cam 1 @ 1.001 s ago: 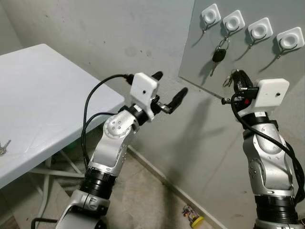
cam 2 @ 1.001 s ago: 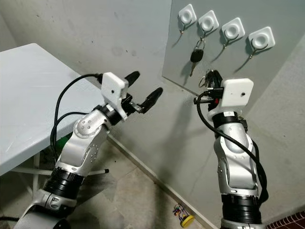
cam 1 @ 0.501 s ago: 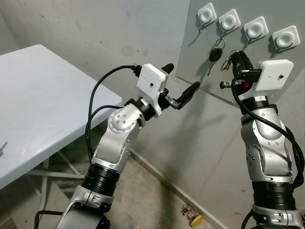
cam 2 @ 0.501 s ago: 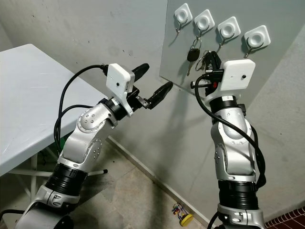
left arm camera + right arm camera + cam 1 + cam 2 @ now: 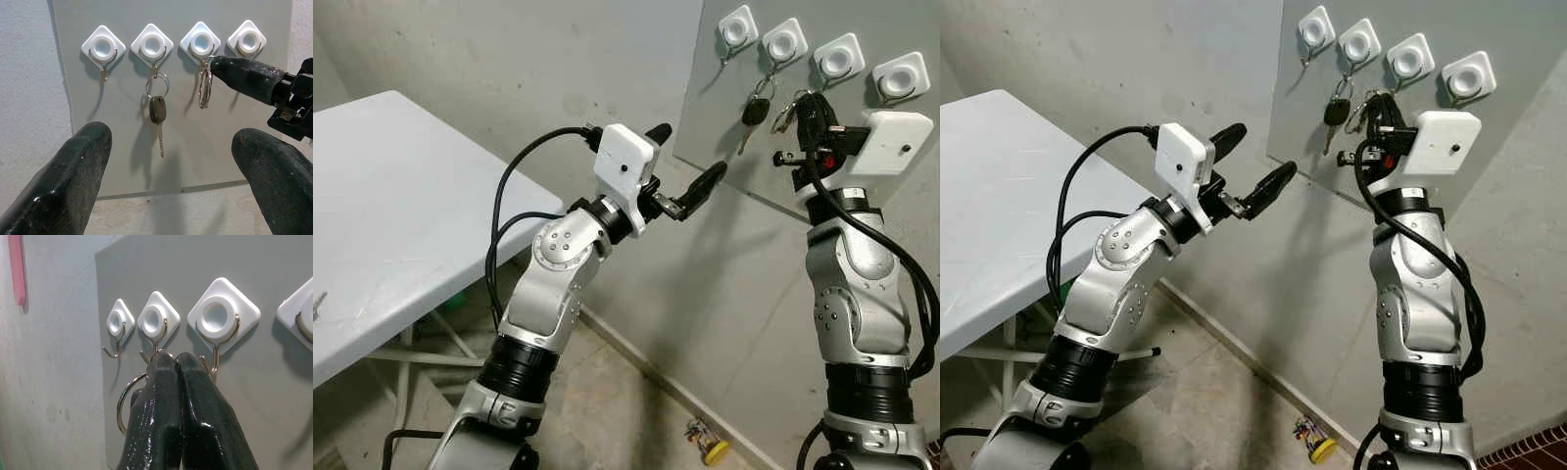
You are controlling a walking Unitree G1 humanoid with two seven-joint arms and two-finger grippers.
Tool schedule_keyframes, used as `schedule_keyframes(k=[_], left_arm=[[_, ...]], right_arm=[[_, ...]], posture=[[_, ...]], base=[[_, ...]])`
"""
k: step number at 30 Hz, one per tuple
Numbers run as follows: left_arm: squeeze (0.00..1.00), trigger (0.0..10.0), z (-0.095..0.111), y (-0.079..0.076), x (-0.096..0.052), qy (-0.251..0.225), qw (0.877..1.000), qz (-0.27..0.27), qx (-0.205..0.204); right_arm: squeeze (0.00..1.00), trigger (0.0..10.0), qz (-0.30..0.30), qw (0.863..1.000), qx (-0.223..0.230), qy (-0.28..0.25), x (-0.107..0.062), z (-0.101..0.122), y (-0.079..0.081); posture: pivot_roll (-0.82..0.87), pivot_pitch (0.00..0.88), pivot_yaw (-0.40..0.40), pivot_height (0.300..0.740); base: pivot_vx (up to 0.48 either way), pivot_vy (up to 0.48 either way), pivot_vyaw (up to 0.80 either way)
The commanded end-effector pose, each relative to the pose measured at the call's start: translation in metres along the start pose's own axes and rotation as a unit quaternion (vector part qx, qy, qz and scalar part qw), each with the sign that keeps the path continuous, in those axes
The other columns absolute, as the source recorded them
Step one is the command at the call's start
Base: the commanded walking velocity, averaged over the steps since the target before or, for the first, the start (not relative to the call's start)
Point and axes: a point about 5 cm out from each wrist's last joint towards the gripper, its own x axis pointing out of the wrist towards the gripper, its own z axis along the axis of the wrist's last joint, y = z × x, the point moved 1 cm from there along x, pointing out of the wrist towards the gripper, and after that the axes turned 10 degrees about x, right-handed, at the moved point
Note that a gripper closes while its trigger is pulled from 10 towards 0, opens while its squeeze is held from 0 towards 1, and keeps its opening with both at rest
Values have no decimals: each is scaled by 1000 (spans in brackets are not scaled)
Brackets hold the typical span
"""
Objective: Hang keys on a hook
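Right wrist view is led by the right gripper (image 5: 178,364), its two black fingers (image 5: 151,431) pressed together on a key ring (image 5: 128,401), the ring's silver loop curving out beside them; just beyond the fingertips stands the third hook (image 5: 215,360), under its white diamond mount, on the grey board (image 5: 274,396); the ring is held just beside that hook's tip, and whether it is yet touched cannot be told. From the left wrist view the left gripper (image 5: 171,171) is seen with its fingers spread wide and nothing held, aimed at the board from a little way off; past it, a black car key (image 5: 157,110) is seen hanging from the second hook (image 5: 154,72), and the held ring is seen dangling right under the third. The hanging step is judged to be in hand and near its end; a small lift and a push toward the board seem called for, so that the loop is passed over the upturned tip, after which the grip can be eased. Compared with a second ago, the right gripper has been raised from below the car key to hook height and brought close to the board; the left arm has also been lifted and turned toward the hooks.
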Motion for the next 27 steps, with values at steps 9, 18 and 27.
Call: schedule_keyframes(k=[9, 18, 27], left_arm=[[0, 10000, 6, -4, 0, -7, 1000, -3, -2], [0, 10000, 6, -1, -1, -5, 1000, 4, -6], [0, 10000, 7, 2, -4, -2, 1000, 13, -9]], right_arm=[[0, 10000, -17, 999, 30, -18, 9, 11, -1], [0, 10000, -28, 998, 51, -12, 14, 11, -1], [0, 10000, -66, 993, 97, 15, 12, 3, -3]], posture=[[22, 75, -38, 740], [27, 81, -43, 740], [36, 90, -46, 740]], base=[[0, 0, 0], [0, 0, 0], [0, 0, 0]])
